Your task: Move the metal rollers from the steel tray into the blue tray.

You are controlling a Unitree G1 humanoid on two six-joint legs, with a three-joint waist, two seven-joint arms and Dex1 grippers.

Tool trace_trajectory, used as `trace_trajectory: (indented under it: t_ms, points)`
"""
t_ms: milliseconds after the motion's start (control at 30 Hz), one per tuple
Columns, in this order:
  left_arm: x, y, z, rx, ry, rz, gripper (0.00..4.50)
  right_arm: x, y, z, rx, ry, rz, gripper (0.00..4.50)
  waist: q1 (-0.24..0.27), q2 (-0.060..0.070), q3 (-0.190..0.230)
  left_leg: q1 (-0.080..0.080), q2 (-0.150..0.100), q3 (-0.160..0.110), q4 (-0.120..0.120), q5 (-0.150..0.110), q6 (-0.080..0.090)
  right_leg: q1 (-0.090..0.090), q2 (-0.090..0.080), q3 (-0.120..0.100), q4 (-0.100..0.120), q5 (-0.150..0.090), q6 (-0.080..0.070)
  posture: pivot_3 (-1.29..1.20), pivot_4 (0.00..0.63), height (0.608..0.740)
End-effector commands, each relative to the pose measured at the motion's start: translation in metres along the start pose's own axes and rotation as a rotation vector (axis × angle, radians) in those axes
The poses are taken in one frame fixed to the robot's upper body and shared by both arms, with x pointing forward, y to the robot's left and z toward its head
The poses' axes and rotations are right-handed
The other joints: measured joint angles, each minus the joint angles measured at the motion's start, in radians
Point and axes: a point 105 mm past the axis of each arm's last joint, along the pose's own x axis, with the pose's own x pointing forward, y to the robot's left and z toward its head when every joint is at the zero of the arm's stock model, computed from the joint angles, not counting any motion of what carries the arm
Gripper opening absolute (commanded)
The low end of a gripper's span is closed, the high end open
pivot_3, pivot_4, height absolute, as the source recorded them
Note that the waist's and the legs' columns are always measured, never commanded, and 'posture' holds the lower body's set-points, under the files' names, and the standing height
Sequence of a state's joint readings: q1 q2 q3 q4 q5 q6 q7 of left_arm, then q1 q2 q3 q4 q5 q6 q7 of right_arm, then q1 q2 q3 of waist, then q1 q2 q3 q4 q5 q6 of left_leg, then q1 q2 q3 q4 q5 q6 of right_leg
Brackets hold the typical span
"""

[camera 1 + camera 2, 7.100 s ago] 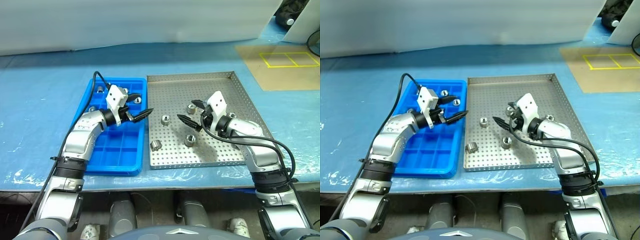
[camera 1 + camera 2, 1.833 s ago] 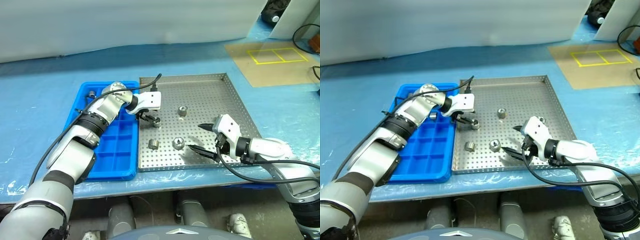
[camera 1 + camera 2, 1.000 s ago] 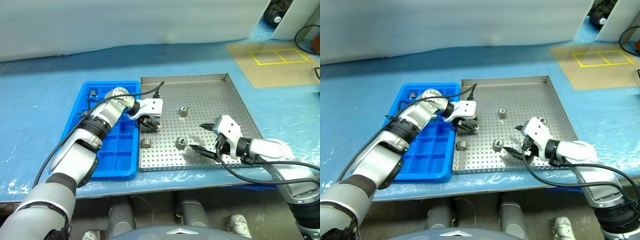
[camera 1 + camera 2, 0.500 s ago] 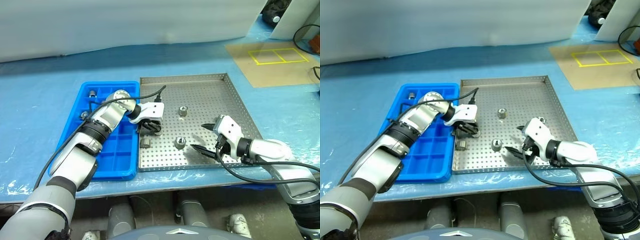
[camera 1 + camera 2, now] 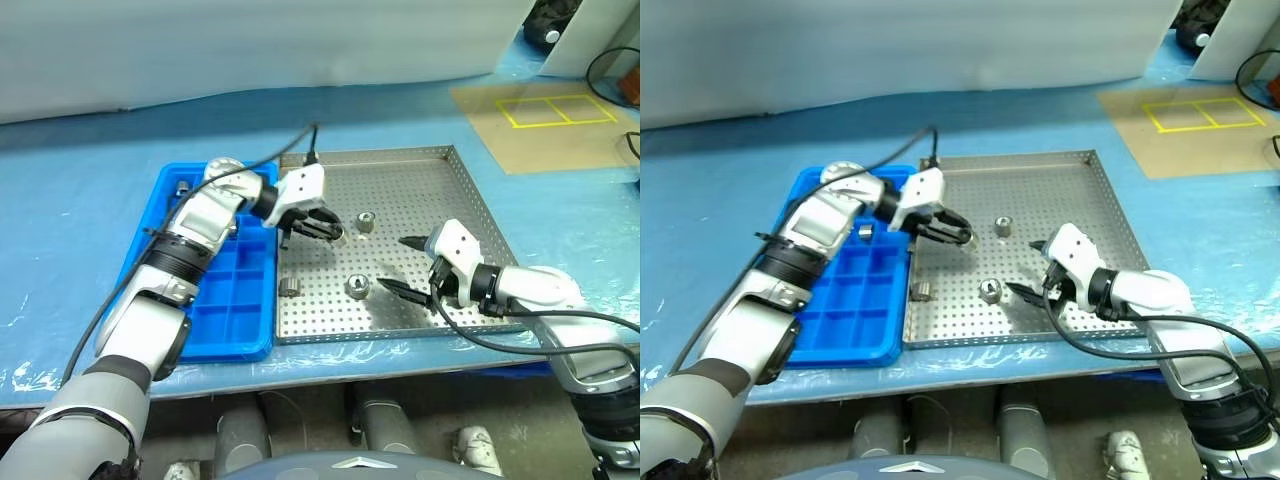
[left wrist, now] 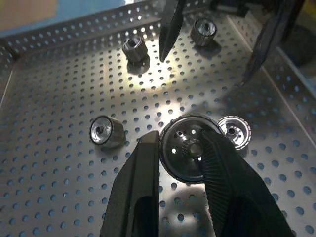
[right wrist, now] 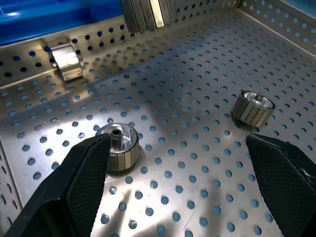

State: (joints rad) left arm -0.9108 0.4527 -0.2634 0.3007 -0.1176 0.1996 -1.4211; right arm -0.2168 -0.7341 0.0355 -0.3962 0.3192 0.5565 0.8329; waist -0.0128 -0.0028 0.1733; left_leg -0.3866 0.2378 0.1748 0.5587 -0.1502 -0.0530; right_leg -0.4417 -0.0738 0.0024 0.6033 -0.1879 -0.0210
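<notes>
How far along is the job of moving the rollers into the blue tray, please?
Partly done. A few rollers already sit in the blue tray. The left gripper is shut on one roller, lifted above the steel tray. Five loose rollers lie on the steel tray, one between the open right gripper's fingers.

— What's holding everything up in front of you?

— A table (image 5: 80, 190) covered with blue sheeting, wrinkled and shiny near my edge.

— And what lies directly on it?

— Two trays side by side, touching or nearly so. The blue tray (image 5: 225, 330) lies to my left, the steel tray (image 5: 440, 190) to my right. Farther off on my right a tan sheet (image 5: 530, 120) lies flat on the blue cover, with yellow rectangles (image 5: 555, 108) marked on it.
</notes>
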Motion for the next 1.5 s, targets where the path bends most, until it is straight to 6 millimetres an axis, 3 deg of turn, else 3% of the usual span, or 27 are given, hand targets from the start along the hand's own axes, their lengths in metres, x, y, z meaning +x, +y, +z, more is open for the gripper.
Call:
trace_trajectory:
  t_ms: [33, 167, 300, 567, 800, 933, 1067, 1200, 1500]
  points:
    - [-0.028, -0.019, 0.004, 0.015, -0.02, -0.034, 0.84, 0.004, -0.005, 0.018, -0.044, -0.063, 0.045, 4.5, 0.0, 0.0, 0.0, 0.001, 0.0, 0.0, -0.001, 0.0, 0.0, 0.0, 0.0, 0.0, 0.0, 0.0, 0.0, -0.23, 0.15, 0.74]
    - [-0.052, -0.035, -0.011, -0.012, 0.034, -0.003, 0.84, 0.013, -0.008, 0.032, -0.072, -0.104, 0.11, 4.5, 0.014, 0.001, 0.001, 0.001, 0.0, 0.0, -0.002, 0.001, -0.001, 0.0, 0.0, -0.001, 0.0, 0.0, 0.0, -0.15, 0.15, 0.74]
    - [-0.074, -0.036, -0.024, -0.037, 0.07, 0.126, 0.84, 0.027, -0.006, 0.053, -0.11, -0.168, 0.21, 4.5, 0.031, 0.002, 0.001, 0.001, 0.001, 0.0, -0.002, 0.001, -0.002, 0.0, 0.0, -0.001, 0.001, 0.0, 0.0, -0.06, 0.15, 0.74]
    - [-0.107, -0.015, -0.009, -0.021, 0.019, 0.415, 0.84, 0.055, -0.007, 0.067, -0.18, -0.201, 0.334, 4.5, 0.083, 0.001, 0.002, 0.001, 0.001, 0.0, -0.002, 0.002, -0.003, 0.0, -0.001, -0.002, 0.003, 0.0, -0.002, 0.07, 0.15, 0.74]
    - [-0.154, -0.036, -0.029, -0.062, 0.155, 0.545, 0.84, 0.071, -0.002, 0.071, -0.206, -0.228, 0.396, 4.5, 0.096, 0.0, 0.002, 0.0, 0.001, 0.0, -0.007, 0.003, -0.005, -0.003, 0.0, -0.004, 0.003, -0.002, -0.004, 0.17, 0.15, 0.74]
    - [-0.186, -0.063, -0.045, -0.126, 0.266, 0.56, 0.84, 0.074, -0.001, 0.074, -0.211, -0.242, 0.408, 4.5, 0.11, -0.001, 0.003, 0.0, 0.002, -0.001, -0.01, 0.004, -0.007, -0.004, 0.0, -0.005, 0.004, -0.002, -0.005, 0.19, 0.15, 0.74]
    - [-0.211, -0.074, -0.052, -0.17, 0.316, 0.64, 0.84, 0.077, 0.0, 0.078, -0.218, -0.256, 0.428, 4.5, 0.125, -0.001, 0.003, 0.0, 0.002, -0.001, -0.011, 0.004, -0.007, -0.004, 0.0, -0.006, 0.003, -0.003, -0.006, 0.22, 0.15, 0.74]
    - [-0.216, -0.086, -0.065, -0.218, 0.339, 0.662, 0.84, 0.078, 0.004, 0.086, -0.22, -0.281, 0.46, 4.5, 0.142, -0.001, 0.003, 0.001, 0.002, -0.001, -0.011, 0.004, -0.007, -0.004, 0.0, -0.006, 0.004, -0.003, -0.006, 0.23, 0.15, 0.74]
    - [-0.193, -0.091, -0.092, -0.279, 0.322, 0.667, 0.84, 0.076, 0.013, 0.096, -0.236, -0.297, 0.52, 4.5, 0.149, -0.002, 0.003, 0.0, 0.002, -0.002, -0.011, 0.004, -0.007, -0.004, 0.0, -0.007, 0.004, -0.003, -0.006, 0.23, 0.15, 0.74]
